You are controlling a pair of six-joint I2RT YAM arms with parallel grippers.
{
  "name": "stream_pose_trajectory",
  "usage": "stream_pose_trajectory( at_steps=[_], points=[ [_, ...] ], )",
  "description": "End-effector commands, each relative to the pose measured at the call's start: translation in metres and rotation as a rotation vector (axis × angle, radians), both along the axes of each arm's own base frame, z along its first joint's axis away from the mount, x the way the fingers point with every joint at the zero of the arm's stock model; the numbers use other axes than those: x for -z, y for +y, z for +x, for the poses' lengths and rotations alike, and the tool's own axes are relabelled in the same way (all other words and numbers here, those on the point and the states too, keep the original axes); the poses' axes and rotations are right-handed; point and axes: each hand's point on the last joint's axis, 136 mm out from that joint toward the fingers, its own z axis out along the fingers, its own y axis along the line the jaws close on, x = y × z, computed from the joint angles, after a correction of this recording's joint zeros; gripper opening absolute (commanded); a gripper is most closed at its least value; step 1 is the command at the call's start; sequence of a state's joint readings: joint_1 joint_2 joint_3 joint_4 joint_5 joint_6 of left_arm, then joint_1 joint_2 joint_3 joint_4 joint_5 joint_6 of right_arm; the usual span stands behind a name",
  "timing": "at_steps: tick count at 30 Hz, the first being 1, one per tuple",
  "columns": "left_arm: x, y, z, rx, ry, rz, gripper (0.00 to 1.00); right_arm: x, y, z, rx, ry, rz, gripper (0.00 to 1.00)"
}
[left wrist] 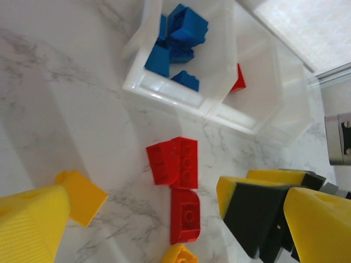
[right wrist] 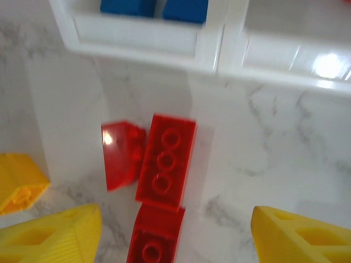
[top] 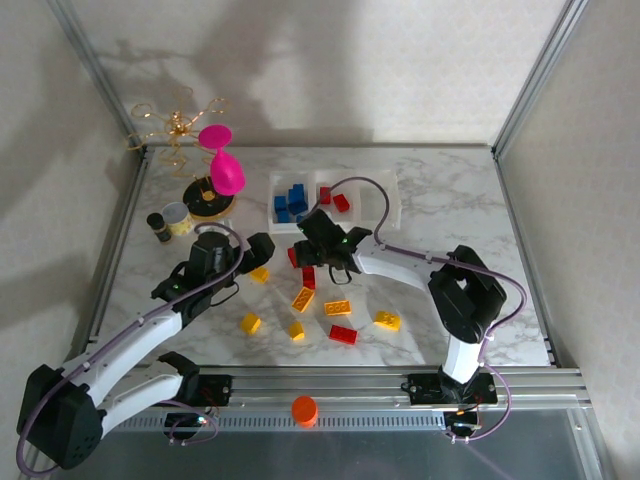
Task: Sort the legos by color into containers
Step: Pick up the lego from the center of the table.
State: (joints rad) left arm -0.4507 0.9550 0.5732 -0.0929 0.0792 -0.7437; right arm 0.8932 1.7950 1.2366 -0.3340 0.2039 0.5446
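Right gripper (right wrist: 175, 235) hovers wide open and empty over three red legos (right wrist: 165, 161) on the table (right wrist: 274, 137), just on the near side of the containers (right wrist: 211, 46); left gripper (left wrist: 175, 230) also spread wide, empty

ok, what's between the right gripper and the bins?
Right wrist view: three red legos, touching, lie between the open right gripper and the containers.
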Motion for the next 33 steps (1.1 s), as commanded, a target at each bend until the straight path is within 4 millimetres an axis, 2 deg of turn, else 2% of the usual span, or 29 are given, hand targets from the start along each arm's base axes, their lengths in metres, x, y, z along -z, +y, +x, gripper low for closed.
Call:
stream_pose_trajectory(
  at_steps=[1, 7, 11, 20, 25, 33],
  points=[
    [0.009, 0.009, -0.008, -0.038, 0.027, 0.016, 1.00, 0.013, 0.004, -0.019, 0.035, 0.059, 0.020, 0.73],
    [0.016, 0.015, -0.011, -0.065, 0.037, 0.025, 1.00, 0.035, 0.021, -0.036, 0.033, 0.124, 0.041, 0.74],
    [0.023, 0.020, -0.013, -0.088, 0.042, 0.031, 1.00, 0.052, 0.018, -0.037, 0.059, 0.135, -0.002, 0.70],
    [0.027, 0.024, -0.013, -0.114, 0.045, 0.027, 1.00, 0.067, 0.018, -0.035, 0.058, 0.132, -0.041, 0.57],
    [0.026, 0.022, -0.013, -0.105, 0.045, 0.026, 1.00, 0.071, 0.011, -0.037, 0.063, 0.129, -0.059, 0.47],
    [0.019, 0.014, -0.007, -0.082, 0.035, 0.007, 1.00, 0.050, 0.005, -0.034, 0.067, 0.091, -0.021, 0.30]
  ],
)
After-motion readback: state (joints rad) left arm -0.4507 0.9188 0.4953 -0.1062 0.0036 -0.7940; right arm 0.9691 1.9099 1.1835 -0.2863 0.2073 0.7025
